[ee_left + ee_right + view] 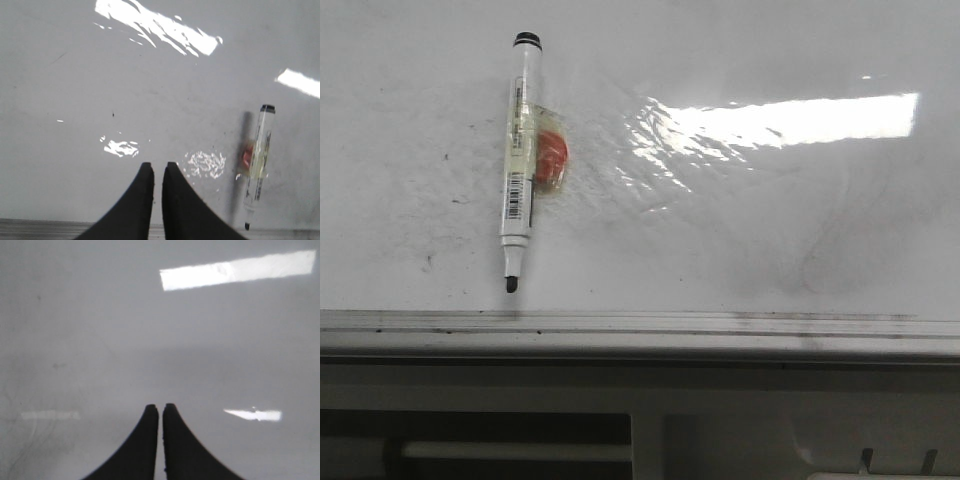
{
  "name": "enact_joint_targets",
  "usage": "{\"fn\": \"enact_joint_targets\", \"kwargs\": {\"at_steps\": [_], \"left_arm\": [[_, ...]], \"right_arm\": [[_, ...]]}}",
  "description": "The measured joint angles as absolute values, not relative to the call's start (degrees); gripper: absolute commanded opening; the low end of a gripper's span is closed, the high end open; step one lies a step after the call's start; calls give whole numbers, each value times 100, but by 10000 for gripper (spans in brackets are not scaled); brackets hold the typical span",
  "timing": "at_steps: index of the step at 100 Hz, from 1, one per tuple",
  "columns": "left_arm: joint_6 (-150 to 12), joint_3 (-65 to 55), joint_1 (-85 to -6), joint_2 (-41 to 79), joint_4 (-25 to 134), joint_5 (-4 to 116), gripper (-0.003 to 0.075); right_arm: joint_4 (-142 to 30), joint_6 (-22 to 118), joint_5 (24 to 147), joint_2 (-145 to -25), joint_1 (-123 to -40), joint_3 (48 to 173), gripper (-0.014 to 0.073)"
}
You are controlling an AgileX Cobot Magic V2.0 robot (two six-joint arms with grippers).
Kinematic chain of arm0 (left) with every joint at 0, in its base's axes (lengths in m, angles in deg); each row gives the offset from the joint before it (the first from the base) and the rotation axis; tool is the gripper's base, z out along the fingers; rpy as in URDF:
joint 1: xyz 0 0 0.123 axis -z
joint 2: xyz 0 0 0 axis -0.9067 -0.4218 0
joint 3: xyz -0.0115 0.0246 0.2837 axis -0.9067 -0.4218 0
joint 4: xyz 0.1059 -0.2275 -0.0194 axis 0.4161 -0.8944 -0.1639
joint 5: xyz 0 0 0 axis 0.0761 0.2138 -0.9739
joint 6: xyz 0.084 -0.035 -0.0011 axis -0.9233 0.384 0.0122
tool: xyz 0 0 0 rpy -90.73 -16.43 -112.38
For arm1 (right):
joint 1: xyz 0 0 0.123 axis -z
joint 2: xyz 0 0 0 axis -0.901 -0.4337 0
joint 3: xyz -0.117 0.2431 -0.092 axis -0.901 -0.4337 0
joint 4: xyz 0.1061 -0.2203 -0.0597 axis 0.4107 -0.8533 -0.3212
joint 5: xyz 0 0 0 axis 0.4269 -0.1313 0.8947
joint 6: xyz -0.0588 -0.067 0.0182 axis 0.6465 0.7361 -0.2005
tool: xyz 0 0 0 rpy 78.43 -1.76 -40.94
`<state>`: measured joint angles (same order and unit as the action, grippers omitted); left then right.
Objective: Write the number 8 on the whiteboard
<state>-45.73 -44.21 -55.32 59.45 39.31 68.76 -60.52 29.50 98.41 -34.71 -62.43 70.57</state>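
The whiteboard (770, 230) fills the front view, glossy white with grey smudges and glare. The number 8 is out of view in every frame. A white marker (518, 160) lies flat on the board at the left, black tip toward the near edge, with an orange piece (553, 158) taped to its side. In the left wrist view my left gripper (158, 166) is shut and empty, and the marker (259, 165) lies apart from it to one side. In the right wrist view my right gripper (161, 407) is shut over bare board (100, 315). Neither gripper shows in the front view.
A grey metal edge rail (640, 325) runs along the board's near side and also shows behind my left fingers (40, 227). Below the rail is a grey frame with a white bar (515, 452). Bright light glare (790, 120) lies right of the marker.
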Motion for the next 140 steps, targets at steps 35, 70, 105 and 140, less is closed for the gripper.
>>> {"fn": "enact_joint_targets", "kwargs": {"at_steps": [35,70,105,140], "left_arm": [[-5784,-3629,-4194,3813,3562,7047,354],[-5853,-3446,-2339,2318,3173,5359,354],[-5853,-3096,-1648,1241,2821,4511,353],[-5853,-2998,-1620,649,2524,4314,-22]], "right_arm": [[-6053,2950,10452,-4235,-6443,7823,420],[-6042,2950,10432,-4448,-6603,7832,418],[-6021,2950,10399,-4489,-6627,7832,418],[-5991,2950,10375,-4489,-6739,7836,418]]}}
